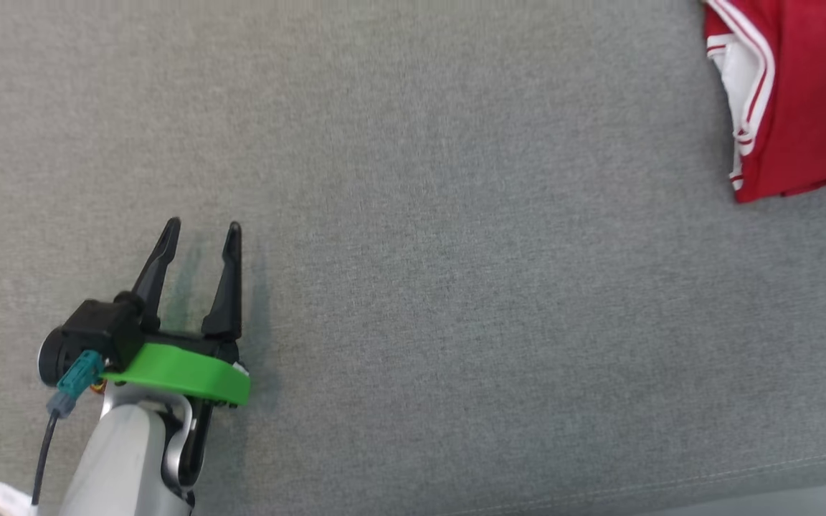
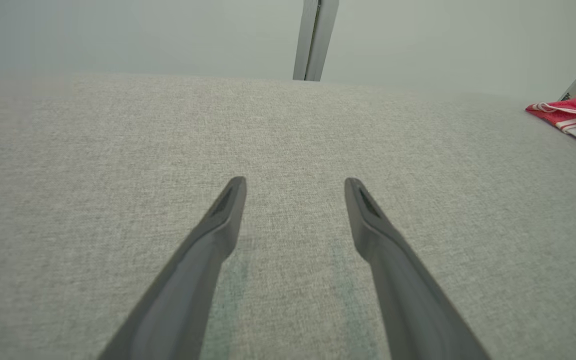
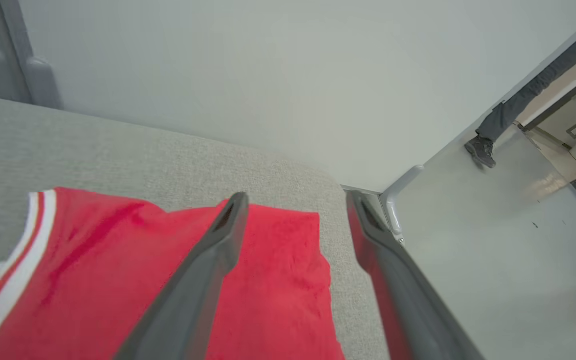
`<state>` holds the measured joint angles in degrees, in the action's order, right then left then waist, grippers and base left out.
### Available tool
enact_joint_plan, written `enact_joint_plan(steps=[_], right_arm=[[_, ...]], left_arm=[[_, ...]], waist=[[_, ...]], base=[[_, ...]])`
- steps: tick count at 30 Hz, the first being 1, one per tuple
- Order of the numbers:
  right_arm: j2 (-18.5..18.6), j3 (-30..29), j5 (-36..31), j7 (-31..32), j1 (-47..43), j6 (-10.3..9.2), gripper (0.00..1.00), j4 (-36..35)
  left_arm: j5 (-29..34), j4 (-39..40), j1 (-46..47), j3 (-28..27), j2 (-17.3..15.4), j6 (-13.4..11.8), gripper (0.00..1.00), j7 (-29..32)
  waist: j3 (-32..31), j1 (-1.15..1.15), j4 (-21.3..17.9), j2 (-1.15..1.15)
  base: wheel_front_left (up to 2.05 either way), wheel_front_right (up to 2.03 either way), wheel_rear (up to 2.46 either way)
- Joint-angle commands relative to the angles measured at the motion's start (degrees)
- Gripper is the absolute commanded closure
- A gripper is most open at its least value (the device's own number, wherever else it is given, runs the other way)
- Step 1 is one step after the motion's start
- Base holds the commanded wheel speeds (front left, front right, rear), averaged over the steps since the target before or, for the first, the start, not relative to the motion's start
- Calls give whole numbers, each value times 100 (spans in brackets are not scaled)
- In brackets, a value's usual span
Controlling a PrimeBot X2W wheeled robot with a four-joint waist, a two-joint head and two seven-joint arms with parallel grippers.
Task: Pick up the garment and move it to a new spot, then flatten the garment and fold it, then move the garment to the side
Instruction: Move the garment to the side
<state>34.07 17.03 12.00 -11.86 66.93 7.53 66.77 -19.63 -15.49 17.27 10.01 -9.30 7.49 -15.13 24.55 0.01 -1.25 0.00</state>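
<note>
The left gripper (image 1: 203, 226) has two long black fingers (image 1: 155, 276) that taper to blunt tips and rise from a boxy black block (image 1: 101, 328). Beneath it curves a bright green ring (image 1: 183, 374) (the one vivid part). At eight o'clock from the ring, a teal plug (image 1: 79, 376) with a grey boot feeds a thin black cable (image 1: 43, 455). At six o'clock, the forearm (image 1: 119, 459) is pale grey and rounded. The right gripper (image 3: 298, 197) has matte dark grey fingers, each with a shallow slot near its tip.
</note>
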Motion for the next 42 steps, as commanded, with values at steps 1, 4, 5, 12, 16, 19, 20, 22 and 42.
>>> enact_joint_plan(steps=[1,4,5,12,16,19,20,22,42], right_arm=[[-119,1,-7,-139,-182,-9,0,-98],[-382,94,105,-274,-452,-9,0,-394],[-472,125,174,-298,-574,-9,0,-531],[-746,398,766,-328,-1482,-9,0,-1638],[-736,440,1077,-332,-2139,-9,0,-2303],[-794,322,1188,-333,-2657,-9,0,-2675],[-822,260,1203,-334,-2853,-9,0,-2835],[-882,74,1208,-334,-3220,-9,0,-3099],[-2117,-1261,759,-336,-5616,-9,0,-4710]], left_arm=[[-31,-20,-172,-91,8,3,0,5],[-5,-24,-360,-252,29,3,0,4],[16,-22,-432,-324,31,3,0,4],[87,11,-815,-736,79,2,0,4],[36,-18,-1005,-924,177,0,0,5],[-33,-45,-1144,-1080,263,-65,0,5],[-31,-19,-1169,-1147,285,-101,0,4],[0,15,-1236,-1209,329,-103,0,5],[451,118,-1688,-1258,529,-5,0,4]], waist=[[-825,-1,-166,0],[-1241,-1,-215,0],[-1408,-1,-231,0],[-2079,-1,-290,0],[-2349,-1,-284,0],[-2490,-1,-273,0],[-2516,-1,-266,0],[-2557,-1,-246,0],[-2646,-1,-107,0]], base=[[0,0,0],[0,0,0],[0,0,0],[0,0,0],[0,0,0],[0,0,0],[0,0,0],[0,0,0],[0,0,0]])
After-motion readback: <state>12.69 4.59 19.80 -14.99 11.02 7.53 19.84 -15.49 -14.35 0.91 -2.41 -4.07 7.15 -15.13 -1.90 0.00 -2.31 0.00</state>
